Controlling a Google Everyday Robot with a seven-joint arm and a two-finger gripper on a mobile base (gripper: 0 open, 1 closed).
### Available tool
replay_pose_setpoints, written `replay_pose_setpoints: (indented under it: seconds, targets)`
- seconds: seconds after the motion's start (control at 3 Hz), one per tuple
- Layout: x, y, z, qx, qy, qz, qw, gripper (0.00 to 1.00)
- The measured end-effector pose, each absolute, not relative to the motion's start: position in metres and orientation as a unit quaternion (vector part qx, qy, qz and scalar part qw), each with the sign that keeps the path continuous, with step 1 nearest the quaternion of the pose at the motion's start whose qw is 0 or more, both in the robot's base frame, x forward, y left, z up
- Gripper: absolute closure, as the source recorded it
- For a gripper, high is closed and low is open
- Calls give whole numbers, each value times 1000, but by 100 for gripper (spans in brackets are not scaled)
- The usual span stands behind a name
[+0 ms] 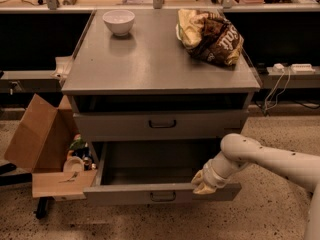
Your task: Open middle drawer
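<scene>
Single cam, raised, facing cabinet (150, 64) front, tilted down, mid-range; cabinet top thru floor (272, 216) in frame. Gripper (204, 183) lower right, at middle drawer (125, 194) front's top edge.

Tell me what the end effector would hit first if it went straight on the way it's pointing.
Probably the middle drawer: the end effector sits at its front panel's top edge, pointing left and down. Depth is unclear, so it might already touch it.

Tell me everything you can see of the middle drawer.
The middle drawer is grey metal, wide and shallow, with a small black handle at the centre of its front panel. It stands pulled well out below the upper drawer, its bare floor showing. The gripper sits at the front panel's top edge, right of the handle.
</scene>
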State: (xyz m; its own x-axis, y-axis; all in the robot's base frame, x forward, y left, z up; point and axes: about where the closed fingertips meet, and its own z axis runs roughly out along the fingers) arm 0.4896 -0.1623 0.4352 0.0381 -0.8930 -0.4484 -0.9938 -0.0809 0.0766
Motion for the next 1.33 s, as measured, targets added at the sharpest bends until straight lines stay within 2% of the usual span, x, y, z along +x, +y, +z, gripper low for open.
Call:
replay_pose_setpoints:
  seconds: [0.67, 1.0, 1.33]
  targets:
    - [490, -162, 435, -709, 665, 195, 129, 4]
    - [485, -161, 432, -711, 663, 199, 125, 0]
    - [463, -159, 415, -719, 653, 215, 101, 0]
